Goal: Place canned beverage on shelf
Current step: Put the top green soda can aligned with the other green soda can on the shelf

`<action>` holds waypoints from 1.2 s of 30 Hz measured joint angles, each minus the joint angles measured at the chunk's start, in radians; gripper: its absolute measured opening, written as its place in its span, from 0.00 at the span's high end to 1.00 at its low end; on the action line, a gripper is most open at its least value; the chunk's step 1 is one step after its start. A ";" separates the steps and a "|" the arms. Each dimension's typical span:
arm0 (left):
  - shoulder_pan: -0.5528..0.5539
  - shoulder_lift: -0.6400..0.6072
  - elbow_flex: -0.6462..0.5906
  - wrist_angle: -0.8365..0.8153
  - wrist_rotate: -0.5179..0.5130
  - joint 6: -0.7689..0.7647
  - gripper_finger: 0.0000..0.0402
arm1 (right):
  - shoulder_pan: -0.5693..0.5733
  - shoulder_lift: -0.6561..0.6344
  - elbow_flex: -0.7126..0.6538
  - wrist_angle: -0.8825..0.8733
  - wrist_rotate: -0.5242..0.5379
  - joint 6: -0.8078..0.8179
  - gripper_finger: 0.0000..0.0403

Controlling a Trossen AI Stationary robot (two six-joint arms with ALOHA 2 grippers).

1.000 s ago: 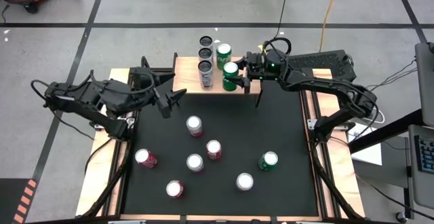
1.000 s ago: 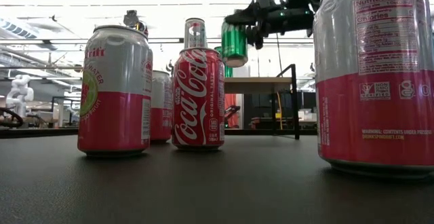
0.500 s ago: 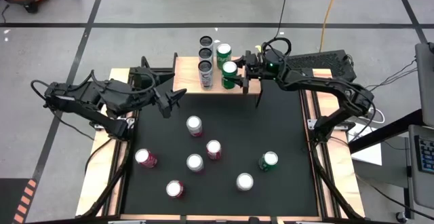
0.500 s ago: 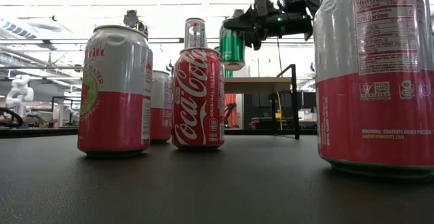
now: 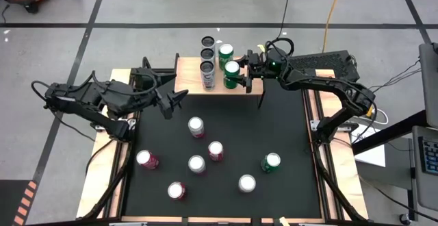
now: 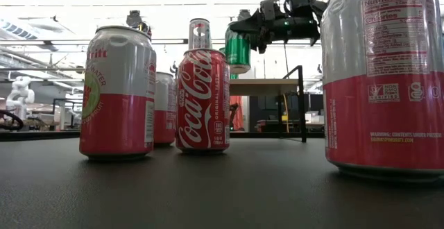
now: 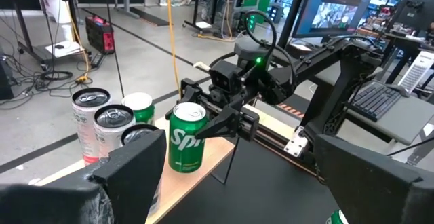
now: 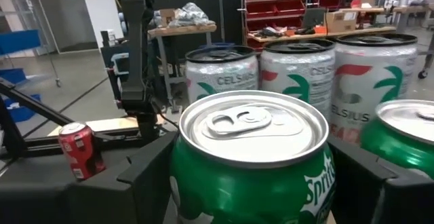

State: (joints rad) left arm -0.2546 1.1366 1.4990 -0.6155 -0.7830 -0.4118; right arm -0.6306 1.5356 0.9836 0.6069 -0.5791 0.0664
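right gripper (image 5: 241, 75): over the shelf's front right part, fingers clamped on either side of a green sprite can (image 5: 232, 74)
green sprite can: upright, held above the shelf (image 5: 190, 77); in the low view it hangs clear of the board, not resting on it
shelf: light-wood board on thin black legs at the far edge of the black mat (image 5: 287, 144)
cans on shelf: 3 silver cans (image 5: 207, 64) in a row running front to back, plus 1 more green can (image 5: 226, 52) behind the held one; the held can is just beside the front silver can
left gripper (image 5: 176, 100): waits over the mat's far left corner, fingers spread and holding nothing
cans on mat: 7 stand upright and apart: 4 red or pink with silver tops, 1 green can (image 5: 271, 162) at the right, 2 showing only silver tops
low view: a coca-cola can (image 6: 202, 100) and 2 pink-and-silver cans fill the foreground
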 joint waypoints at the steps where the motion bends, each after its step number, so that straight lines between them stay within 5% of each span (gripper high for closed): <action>1: 0.000 0.000 0.000 0.000 0.000 0.002 0.06 | -0.003 0.000 0.000 0.000 0.000 -0.001 0.31; 36: 0.000 0.000 0.000 -0.001 0.001 0.006 0.06 | 0.006 0.142 0.045 0.147 0.006 -0.027 0.31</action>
State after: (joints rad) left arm -0.2546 1.1370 1.4990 -0.6162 -0.7825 -0.4057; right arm -0.6243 1.6780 1.0291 0.7536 -0.5728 0.0391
